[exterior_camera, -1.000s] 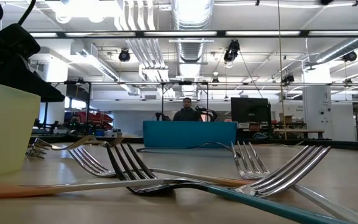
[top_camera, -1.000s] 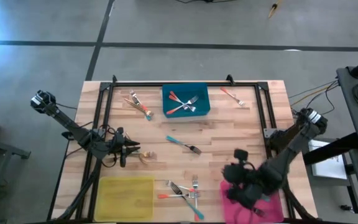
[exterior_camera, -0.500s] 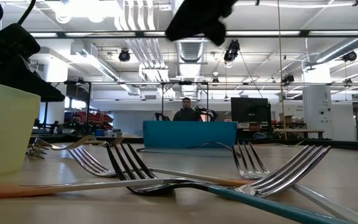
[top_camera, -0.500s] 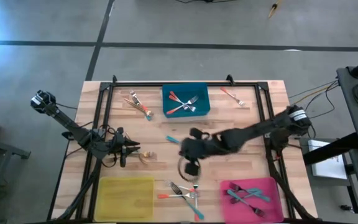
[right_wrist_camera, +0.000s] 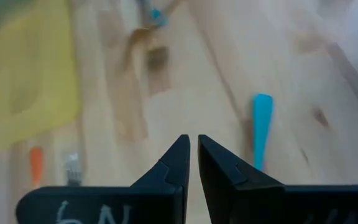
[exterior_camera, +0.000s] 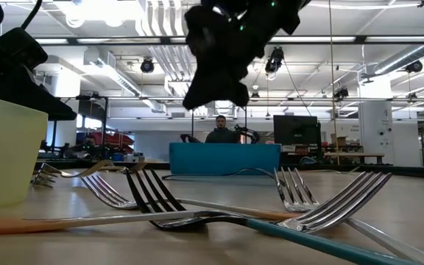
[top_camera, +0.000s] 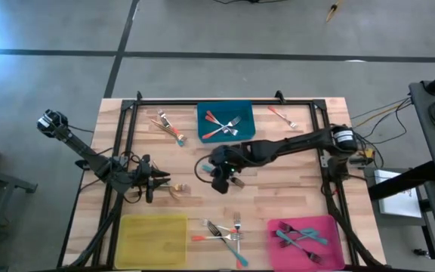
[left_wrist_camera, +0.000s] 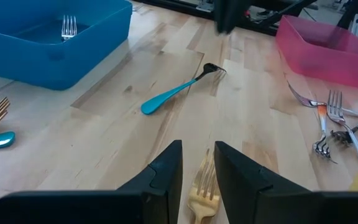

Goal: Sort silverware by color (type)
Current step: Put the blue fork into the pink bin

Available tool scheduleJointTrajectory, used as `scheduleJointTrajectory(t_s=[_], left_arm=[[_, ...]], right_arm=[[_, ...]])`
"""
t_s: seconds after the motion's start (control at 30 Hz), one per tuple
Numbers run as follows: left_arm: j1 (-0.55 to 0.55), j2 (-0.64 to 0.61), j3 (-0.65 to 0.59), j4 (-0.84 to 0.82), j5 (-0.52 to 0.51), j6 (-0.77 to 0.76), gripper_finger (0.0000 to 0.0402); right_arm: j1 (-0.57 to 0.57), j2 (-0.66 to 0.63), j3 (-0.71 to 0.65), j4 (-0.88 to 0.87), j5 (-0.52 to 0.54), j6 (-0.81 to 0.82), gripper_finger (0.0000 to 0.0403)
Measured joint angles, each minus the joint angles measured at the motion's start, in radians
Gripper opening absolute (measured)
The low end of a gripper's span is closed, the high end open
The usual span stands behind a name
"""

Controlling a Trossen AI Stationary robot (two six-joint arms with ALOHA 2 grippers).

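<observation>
My right gripper (top_camera: 221, 181) (right_wrist_camera: 193, 140) hangs shut and empty well above the table's middle (exterior_camera: 212, 96), over a teal-handled fork (left_wrist_camera: 173, 94) whose handle (right_wrist_camera: 261, 130) lies flat on the wood ahead of the fingers. My left gripper (top_camera: 165, 181) (left_wrist_camera: 197, 146) waits at the table's left with a narrow gap between its fingers. A gold fork (left_wrist_camera: 202, 186) (top_camera: 180, 189) shows in that gap, lying on the table; I see no touch. More forks lie in a heap (top_camera: 225, 233) near the near edge, as a cluster (top_camera: 169, 127) at far left, and one (top_camera: 282, 117) at far right.
The blue bin (top_camera: 202, 132) at the far middle holds red-handled forks. The pink bin (top_camera: 331, 227) at near right holds teal-handled forks. The yellow bin (top_camera: 153, 238) sits at near left. A dark frame (top_camera: 225, 101) runs along the table's far side and its two ends.
My right gripper has swung from over the pink bin at near right toward the table's left and far side, and now hangs over the teal fork at the middle. The pink bin and its teal forks now show uncovered.
</observation>
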Motion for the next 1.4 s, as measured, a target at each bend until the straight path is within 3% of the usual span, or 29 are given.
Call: scheduleJointTrajectory(t_s=[0.2, 0.6, 0.9, 1.27, 1.4], left_arm=[[0.000, 0.000, 0.000, 0.000, 0.000, 0.000, 0.0077], [0.000, 0.000, 0.000, 0.000, 0.000, 0.000, 0.0077], [0.000, 0.000, 0.000, 0.000, 0.000, 0.000, 0.0077], [0.000, 0.000, 0.000, 0.000, 0.000, 0.000, 0.0077], [0.000, 0.000, 0.000, 0.000, 0.000, 0.000, 0.0077]], right_arm=[[-0.056, 0.053, 0.000, -0.065, 0.093, 0.454, 0.0025], [-0.078, 0.081, 0.000, -0.083, 0.103, 0.444, 0.0025], [-0.094, 0.066, 0.001, -0.246, 0.100, 0.371, 0.0025], [-0.094, 0.066, -0.007, -0.280, -0.096, 0.432, 0.0026], [-0.098, 0.066, -0.008, -0.269, -0.119, 0.434, 0.0058]])
